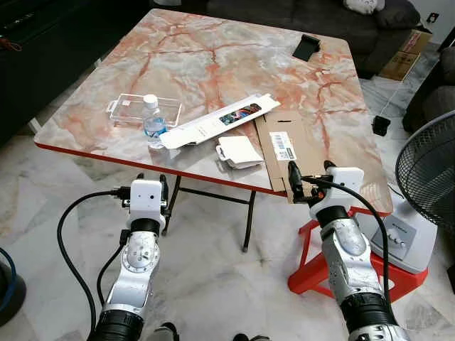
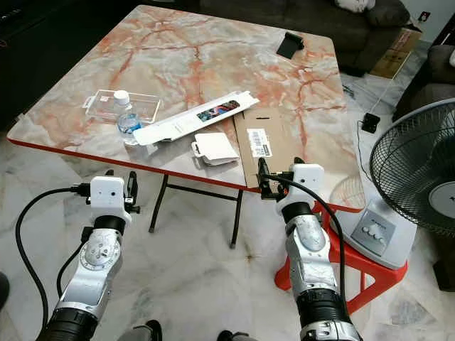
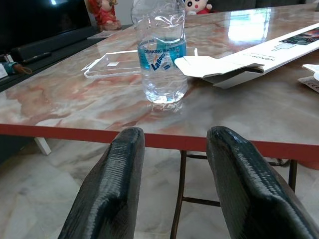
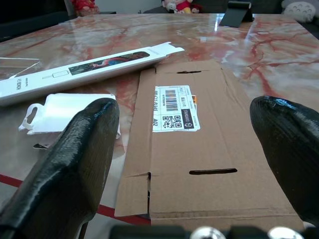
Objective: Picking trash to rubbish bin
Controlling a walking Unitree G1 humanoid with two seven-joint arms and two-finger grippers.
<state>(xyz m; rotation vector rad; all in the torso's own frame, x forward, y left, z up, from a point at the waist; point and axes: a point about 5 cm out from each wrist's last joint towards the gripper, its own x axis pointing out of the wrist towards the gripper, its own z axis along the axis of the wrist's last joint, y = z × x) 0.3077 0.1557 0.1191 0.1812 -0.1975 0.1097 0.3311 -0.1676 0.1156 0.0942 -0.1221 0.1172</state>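
Right wrist view is showing the right gripper (image 4: 192, 164) with jaws wide apart, lining up on the flat brown cardboard sheet (image 4: 199, 144) overhanging the marble worktop (image 1: 213, 57) edge, lower centre; advancing level should help.

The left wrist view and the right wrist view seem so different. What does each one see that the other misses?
The left wrist view alone has the water bottle, standing upright on the table, beyond the left gripper's open fingers. The right wrist view alone has the flat cardboard with its barcode label, ahead of the open right gripper. Both show the long white box and the clear plastic tray.
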